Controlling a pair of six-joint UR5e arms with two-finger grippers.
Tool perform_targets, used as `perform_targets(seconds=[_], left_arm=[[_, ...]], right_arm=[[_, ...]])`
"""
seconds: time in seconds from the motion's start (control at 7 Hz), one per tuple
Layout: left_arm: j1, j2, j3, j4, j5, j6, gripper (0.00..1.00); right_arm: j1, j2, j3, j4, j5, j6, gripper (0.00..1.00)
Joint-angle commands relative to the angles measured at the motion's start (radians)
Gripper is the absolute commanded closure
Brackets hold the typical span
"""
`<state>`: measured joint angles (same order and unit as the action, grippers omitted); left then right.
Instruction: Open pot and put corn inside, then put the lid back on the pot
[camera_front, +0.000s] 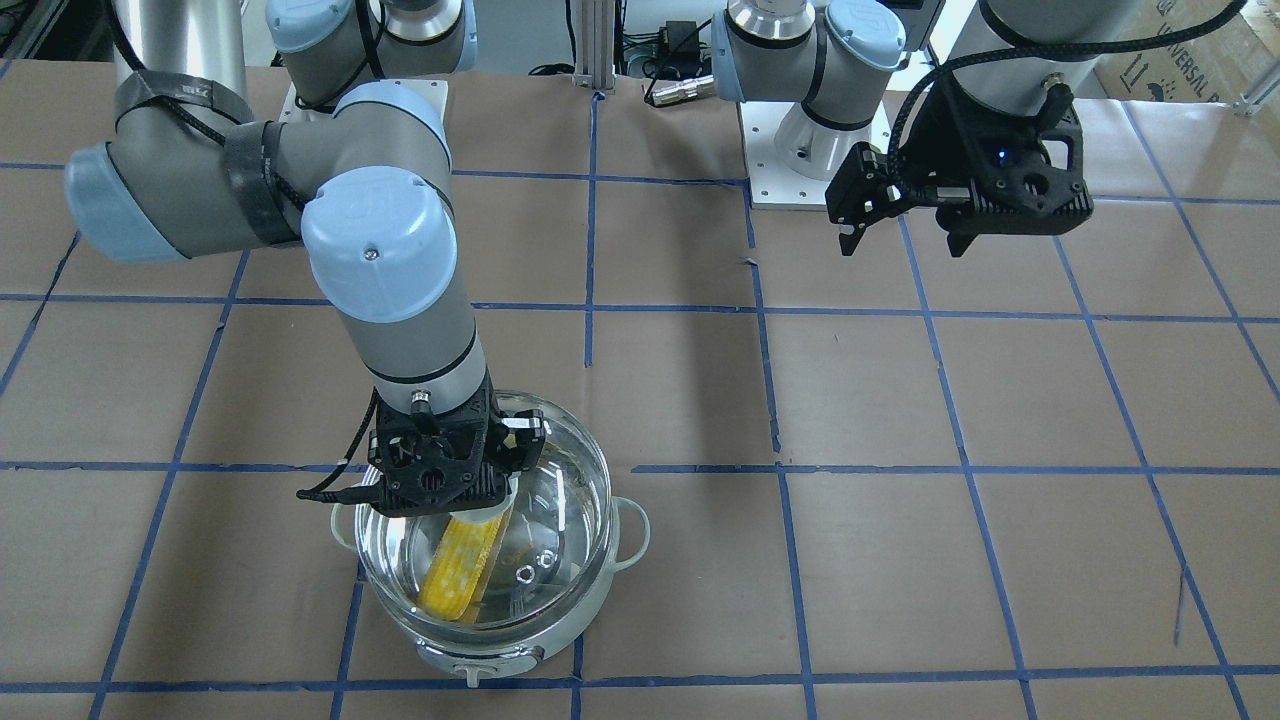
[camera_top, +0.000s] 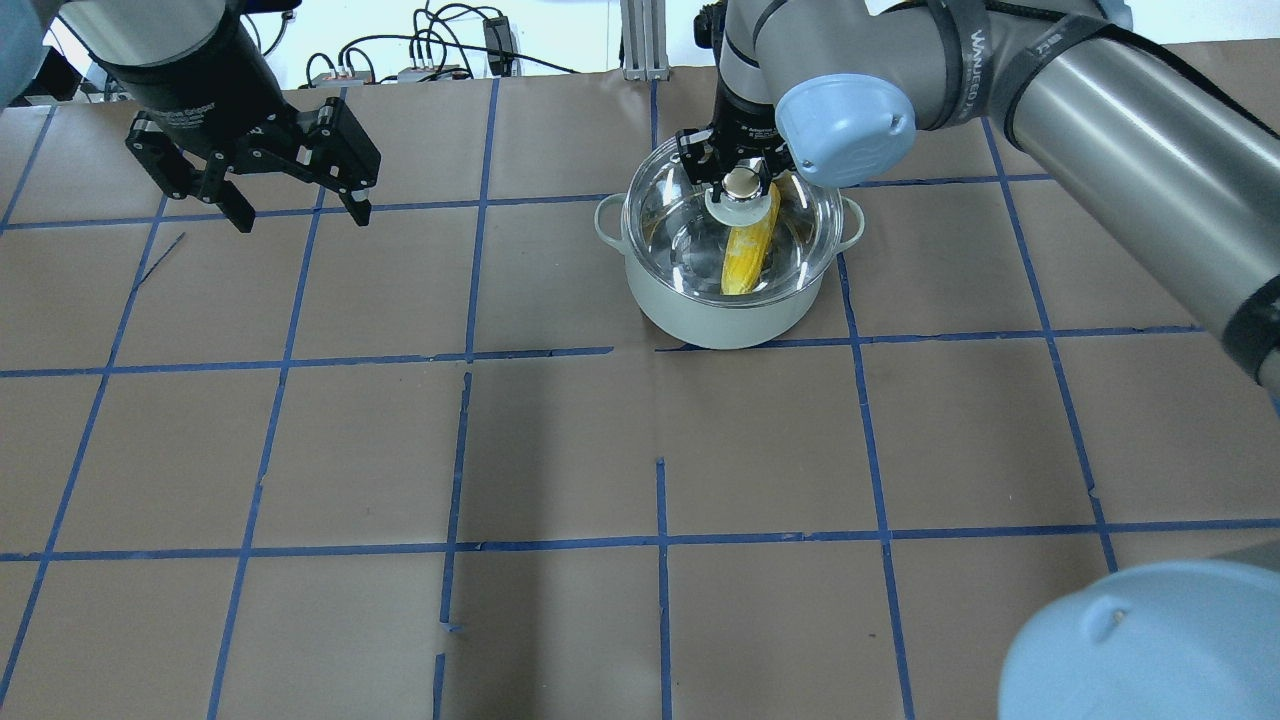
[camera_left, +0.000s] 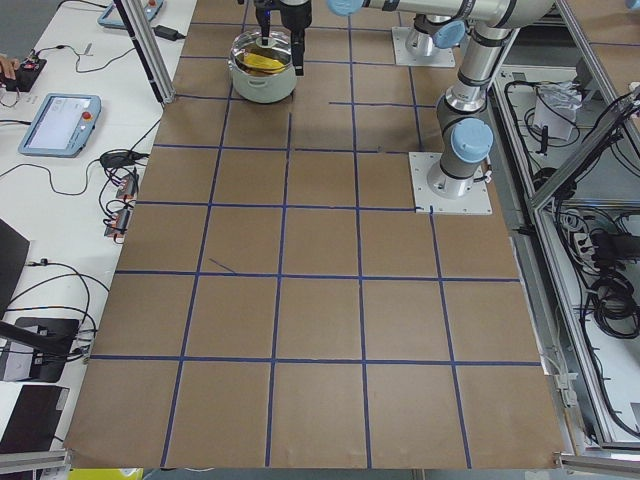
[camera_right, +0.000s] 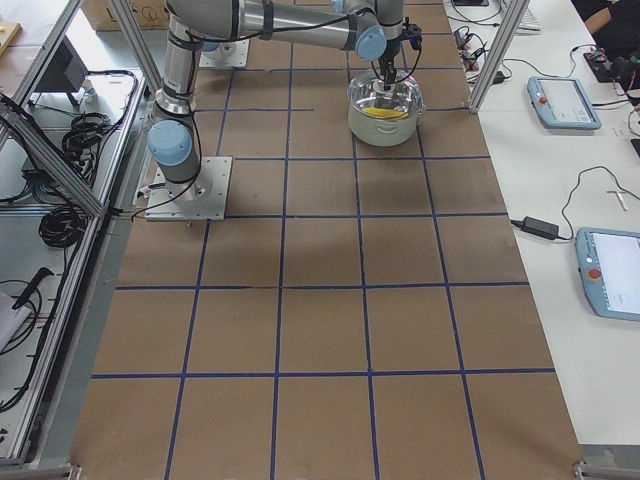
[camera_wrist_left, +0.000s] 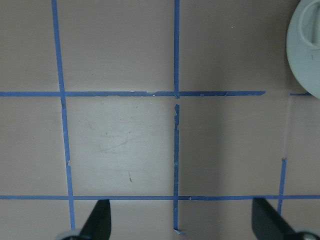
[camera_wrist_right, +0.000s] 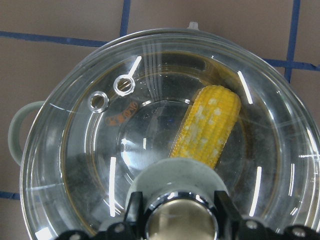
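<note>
The pot (camera_front: 560, 635) stands on the brown table, pale grey-green outside, and also shows in the overhead view (camera_top: 700, 315). The clear glass lid (camera_front: 560, 520) lies over its mouth; I cannot tell whether it rests fully on the rim. The yellow corn (camera_front: 457, 570) lies inside the pot, seen through the glass (camera_wrist_right: 207, 127). My right gripper (camera_top: 742, 185) is straight above the pot, shut on the lid's metal knob (camera_wrist_right: 182, 220). My left gripper (camera_top: 302, 218) is open and empty, hovering over bare table far from the pot.
Brown paper with a blue tape grid (camera_top: 660, 540) covers the table. The arms' white base plates (camera_front: 810, 170) sit at the robot's side. Teach pendants (camera_right: 560, 100) and cables lie on the side benches beyond the table edge.
</note>
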<state>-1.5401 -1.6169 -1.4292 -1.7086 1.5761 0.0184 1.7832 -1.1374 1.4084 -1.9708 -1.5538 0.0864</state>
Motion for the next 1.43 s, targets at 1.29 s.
perform_targets(seconds=[1.29], left_arm=[[0.000, -0.005, -0.004, 0.003, 0.001, 0.000, 0.00]], right_arm=[[0.015, 0.036, -0.039, -0.072, -0.034, -0.011, 0.84]])
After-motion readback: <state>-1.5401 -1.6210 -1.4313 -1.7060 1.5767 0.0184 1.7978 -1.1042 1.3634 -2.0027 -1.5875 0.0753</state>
